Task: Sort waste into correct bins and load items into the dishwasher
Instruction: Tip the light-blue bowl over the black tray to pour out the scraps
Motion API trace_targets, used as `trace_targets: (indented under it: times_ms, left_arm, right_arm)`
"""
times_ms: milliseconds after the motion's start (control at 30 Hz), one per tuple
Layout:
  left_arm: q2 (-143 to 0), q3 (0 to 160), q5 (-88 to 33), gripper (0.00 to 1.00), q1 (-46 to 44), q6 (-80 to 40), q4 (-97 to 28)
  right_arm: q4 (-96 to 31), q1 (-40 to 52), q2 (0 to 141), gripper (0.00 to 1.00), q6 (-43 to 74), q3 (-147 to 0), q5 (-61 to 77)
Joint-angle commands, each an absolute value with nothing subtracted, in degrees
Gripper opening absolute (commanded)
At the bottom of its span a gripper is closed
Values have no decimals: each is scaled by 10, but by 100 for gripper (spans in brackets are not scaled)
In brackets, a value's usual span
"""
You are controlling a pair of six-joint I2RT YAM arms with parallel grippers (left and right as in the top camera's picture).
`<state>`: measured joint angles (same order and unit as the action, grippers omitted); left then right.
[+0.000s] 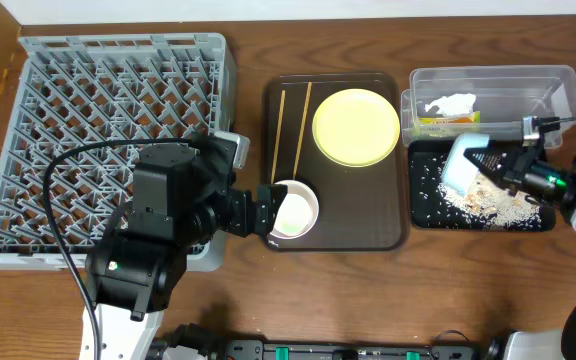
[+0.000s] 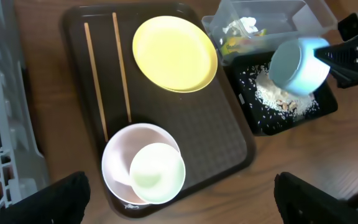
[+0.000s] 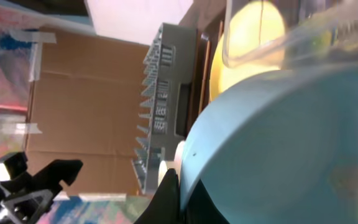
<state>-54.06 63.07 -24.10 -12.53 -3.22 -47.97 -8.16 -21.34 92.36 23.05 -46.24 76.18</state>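
My right gripper (image 1: pixel 500 166) is shut on the rim of the light blue bowl (image 1: pixel 464 166), holding it tipped over the black tray (image 1: pixel 415 214), where rice scraps (image 1: pixel 490 206) lie. The bowl fills the right wrist view (image 3: pixel 291 149), pinched by the jaws (image 3: pixel 176 193). The clear tub (image 1: pixel 493 70) holds the white tissue (image 1: pixel 451 103) and green-and-yellow wrapper (image 1: pixel 446 123). My left gripper (image 2: pixel 179 205) is open just left of the white bowl (image 2: pixel 118 162), which holds the small white cup (image 2: pixel 157 173). The yellow plate (image 1: pixel 356 126) and two chopsticks (image 1: pixel 281 130) lie nearby.
The plate, chopsticks and white bowl sit on a dark brown serving tray (image 1: pixel 368 215) at the table's middle. The grey dish rack (image 1: pixel 118 110) stands at the left, with my left arm partly over its front right corner. A black cable crosses the rack.
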Motion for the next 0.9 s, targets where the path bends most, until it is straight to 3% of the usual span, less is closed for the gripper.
trace_targets:
  times_ms: [0, 100, 200, 267, 367, 467, 533, 600, 733, 867]
  left_arm:
    - [-543, 644, -250, 95, -126, -37, -480]
    - [-543, 644, -249, 95, -126, -37, -480]
    - [-543, 644, -249, 95, -126, -37, -480]
    - [-543, 644, -249, 95, -126, -37, -480]
    - [-543, 644, -249, 95, -126, -37, -480]
    - [-543, 644, -249, 96, -126, -37, -480]
    - [-543, 644, -249, 95, -126, -37, -480]
    - [-543, 644, -249, 95, -126, -37, -480]
    - [-543, 644, -249, 95, -126, -37, -480]
    - [-543, 644, -249, 95, -126, -37, -480]
  right_arm:
    - [-39, -205, 921, 1, 232, -463, 798]
    - [-45, -205, 921, 1, 279, -463, 772]
    - [-6, -202, 921, 1, 229, -463, 829]
    - [-33, -202, 921, 1, 291, -463, 771]
    - [28, -182, 921, 1, 215, -463, 886]
    - [-9, -175, 921, 1, 301, -463, 776]
    - [52, -157, 921, 1, 199, -463, 880]
    - [18, -147, 921, 1, 316, -463, 775]
    - [40, -115, 918, 1, 252, -463, 752]
    - [38, -73, 880, 1, 280, -465, 696]
